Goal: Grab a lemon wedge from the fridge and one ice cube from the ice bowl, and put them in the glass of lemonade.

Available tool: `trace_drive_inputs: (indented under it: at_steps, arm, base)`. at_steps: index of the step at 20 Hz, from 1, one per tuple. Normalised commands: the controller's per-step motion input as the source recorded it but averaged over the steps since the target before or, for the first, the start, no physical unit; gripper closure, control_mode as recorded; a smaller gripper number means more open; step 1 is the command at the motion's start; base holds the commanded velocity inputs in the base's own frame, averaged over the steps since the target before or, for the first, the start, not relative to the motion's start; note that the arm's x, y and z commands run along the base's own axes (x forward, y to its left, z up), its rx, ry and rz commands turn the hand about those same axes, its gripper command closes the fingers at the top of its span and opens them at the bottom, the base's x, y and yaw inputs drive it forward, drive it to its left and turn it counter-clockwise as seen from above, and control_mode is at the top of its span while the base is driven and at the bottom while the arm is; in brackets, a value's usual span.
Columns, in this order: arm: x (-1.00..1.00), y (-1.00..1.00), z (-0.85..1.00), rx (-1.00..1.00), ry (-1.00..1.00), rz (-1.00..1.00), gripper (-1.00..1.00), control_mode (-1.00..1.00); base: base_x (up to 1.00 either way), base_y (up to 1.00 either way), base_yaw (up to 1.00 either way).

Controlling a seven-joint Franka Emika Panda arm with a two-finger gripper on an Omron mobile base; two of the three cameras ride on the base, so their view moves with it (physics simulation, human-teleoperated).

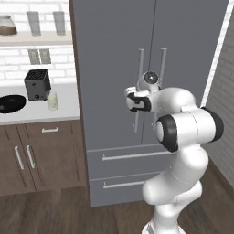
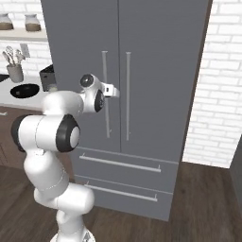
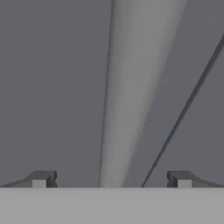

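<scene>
The gripper (image 3: 111, 179) is spread wide, its fingertips either side of the left door handle (image 3: 131, 96) of the shut fridge (image 1: 114, 55), not touching it. On the counter (image 1: 68, 107) to the left stand the bowl (image 1: 11, 103), toaster (image 1: 37, 84) and glass (image 1: 53, 101).

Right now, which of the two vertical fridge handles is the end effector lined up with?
The left door's handle: the end effector has its open fingers on either side of that bar. The right door's handle stands past the door seam.
</scene>
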Motion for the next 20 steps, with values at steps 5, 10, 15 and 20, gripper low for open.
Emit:
trace_drive_inputs:
  at_steps: [5,10,15,20]
  arm:
    - [0.40,-0.01,-0.18,-0.04,-0.04,0.00,-1.00,-1.00]
    - [0.45,0.00,-0.07,-0.01,0.00,-0.01,-1.00,-1.00]
    - [0.13,0.00,-0.01,0.00,0.00,0.00,1.00,-1.00]
    - [0.00,0.00,0.00,0.00,0.00,0.00,1.00,-1.00]
  base:
    - [0.00,0.00,0.00]
    - [0.00,0.00,0.00]
    - [0.00,0.00,0.00]
    - [0.00,0.00,0.00]
